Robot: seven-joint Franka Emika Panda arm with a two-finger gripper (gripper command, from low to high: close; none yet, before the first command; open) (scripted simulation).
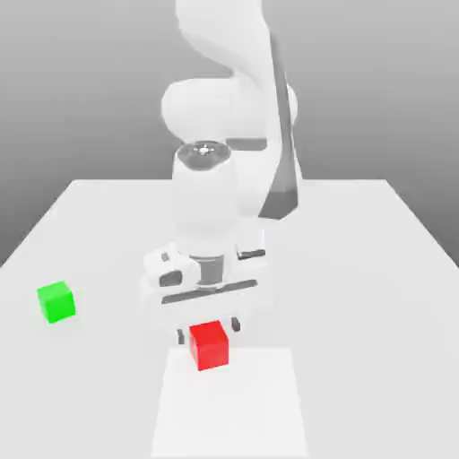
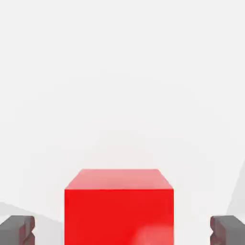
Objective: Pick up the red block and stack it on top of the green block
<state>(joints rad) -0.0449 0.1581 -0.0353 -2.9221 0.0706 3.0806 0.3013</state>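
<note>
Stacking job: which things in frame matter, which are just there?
In the job:
- red block, between the open fingers of the hand
- green block, apart, on the exterior view's left

Just there:
- white table
- paler rectangular patch under the red block

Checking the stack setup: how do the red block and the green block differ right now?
The red block sits under the open pincer, between its fingers; the green block stands apart toward the exterior view's left, nothing near it. One is red, one green. Both are similar-sized cubes resting on the table.
</note>
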